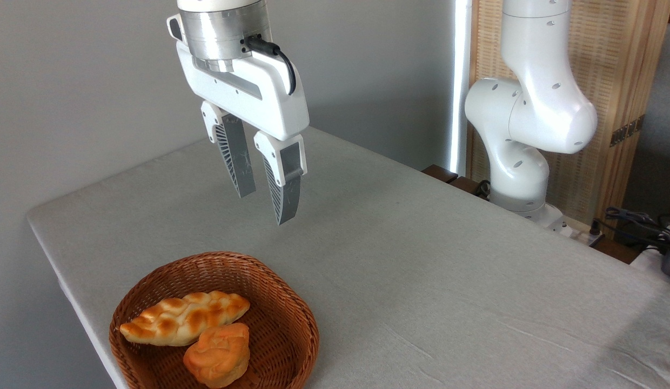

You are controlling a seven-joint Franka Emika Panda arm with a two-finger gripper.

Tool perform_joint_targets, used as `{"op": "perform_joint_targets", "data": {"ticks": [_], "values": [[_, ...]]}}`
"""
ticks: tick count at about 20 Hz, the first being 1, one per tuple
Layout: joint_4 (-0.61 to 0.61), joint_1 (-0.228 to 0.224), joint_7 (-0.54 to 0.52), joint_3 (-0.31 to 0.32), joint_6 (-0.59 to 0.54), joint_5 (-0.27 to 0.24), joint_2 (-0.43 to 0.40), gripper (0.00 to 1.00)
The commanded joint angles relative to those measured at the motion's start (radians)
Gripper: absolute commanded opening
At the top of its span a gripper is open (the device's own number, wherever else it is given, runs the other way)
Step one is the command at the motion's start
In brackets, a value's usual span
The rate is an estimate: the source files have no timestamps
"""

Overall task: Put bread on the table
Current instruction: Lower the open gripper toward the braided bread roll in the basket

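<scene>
So the bread is sitting inside the brown wicker basket, lying on its side with one pointed end toward the left rim and the other angled up toward the middle. It's the long braided loaf, golden with toasted patches. Right in front of it, touching it, is a smaller round orange bun, also in the basket. The basket itself is down at the near left corner of the desk, which has a light grey cloth top with a few wrinkles over on the right side.

The hand hangs in the air well above the basket and a bit behind it, not touching anything. Its two fingers point down and tilt slightly, with a clear gap between them, so it's apart and holding nothing.

The rest of the white arm stands off the far right edge of the desk, with some dark cables lying beside its base.
</scene>
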Motion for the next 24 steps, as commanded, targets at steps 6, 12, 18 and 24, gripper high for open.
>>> {"op": "perform_joint_targets", "data": {"ticks": [6,12,18,24], "values": [[-0.010,0.004,0.010,0.008,0.015,0.007,-0.012,1.00],[-0.019,0.002,0.008,0.008,0.091,0.007,-0.012,1.00],[-0.160,-0.007,0.011,-0.010,0.479,0.004,-0.004,1.00],[-0.322,-0.053,0.048,-0.062,0.732,0.025,0.063,1.00]]}}
